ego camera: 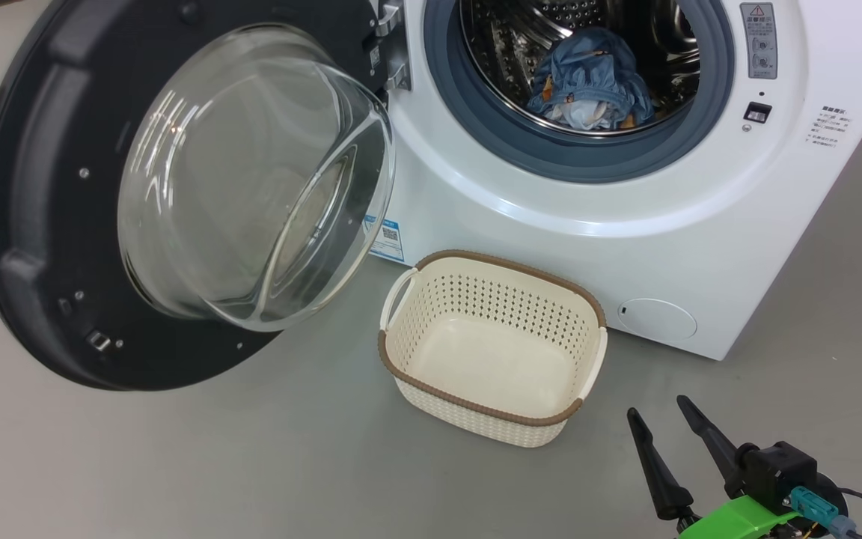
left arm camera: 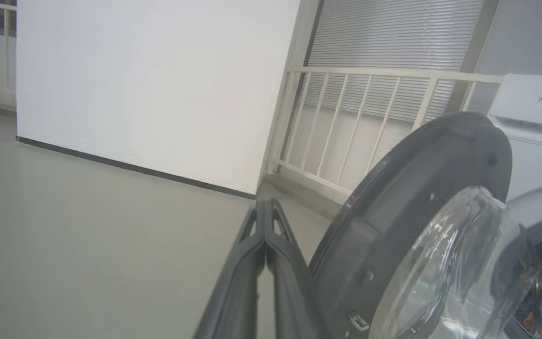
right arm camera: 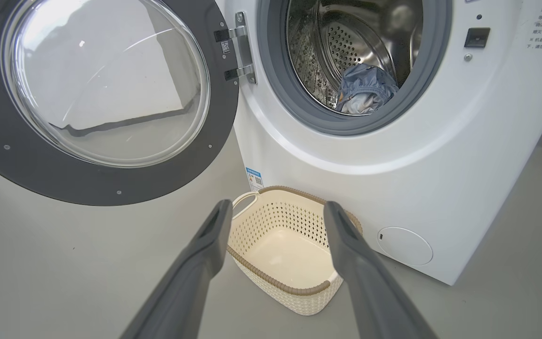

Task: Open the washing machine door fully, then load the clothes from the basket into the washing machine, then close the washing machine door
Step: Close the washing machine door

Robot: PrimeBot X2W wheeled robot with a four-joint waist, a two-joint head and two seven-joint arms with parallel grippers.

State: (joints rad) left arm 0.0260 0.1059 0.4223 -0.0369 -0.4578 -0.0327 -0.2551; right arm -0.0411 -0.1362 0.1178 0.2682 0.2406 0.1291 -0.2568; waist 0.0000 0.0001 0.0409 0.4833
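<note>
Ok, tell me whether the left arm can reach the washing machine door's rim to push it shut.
Probably yes: the left pincer, shut, lies close beside the washing machine door, with nothing between them.

The door [ego camera: 34, 224] stands swung wide open at the left of the washer [ego camera: 521, 247], its dark grey inner face and bulging clear glass showing. The clothes [ego camera: 592, 82], a light blue heap with cream and orange bits, lie in the steel drum [ego camera: 506, 52]. The cream basket [ego camera: 476, 423] sits upright and empty, just in front of the washer.
</note>
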